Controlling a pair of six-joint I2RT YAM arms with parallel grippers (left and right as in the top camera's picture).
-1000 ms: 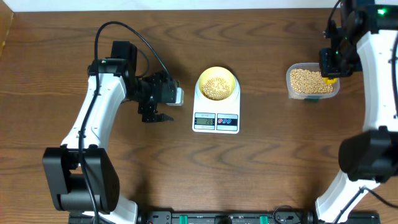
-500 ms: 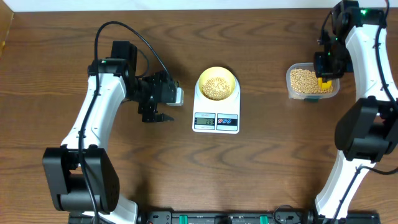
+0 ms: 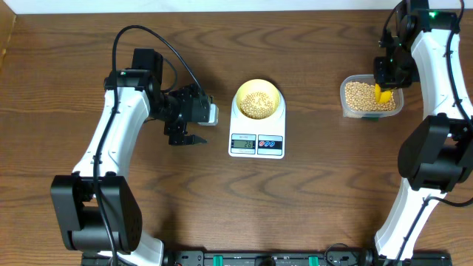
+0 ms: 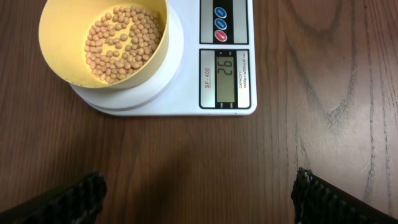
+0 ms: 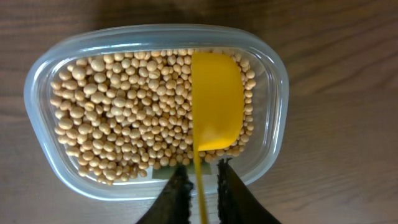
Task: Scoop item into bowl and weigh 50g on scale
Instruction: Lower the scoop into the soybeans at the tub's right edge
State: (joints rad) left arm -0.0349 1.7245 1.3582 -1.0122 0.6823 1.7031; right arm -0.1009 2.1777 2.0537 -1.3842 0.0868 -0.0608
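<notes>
Empty yellow scoop lies on the beans in the clear tub, the right gripper with jaws barely parted astride its handle (grip uncertain), likely to reload for the part-filled bowl on the scale; the left gripper hangs wide open, empty, out of the way.

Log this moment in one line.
left gripper open, empty | right gripper astride scoop handle, grip unclear | scoop in container | bowl on scale: 26

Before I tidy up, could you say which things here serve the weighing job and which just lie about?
In use: soybeans, yellow bowl, kitchen scale, yellow scoop, clear container, right hand.
Lying about: black rail at the front edge; open left hand, idle.
</notes>
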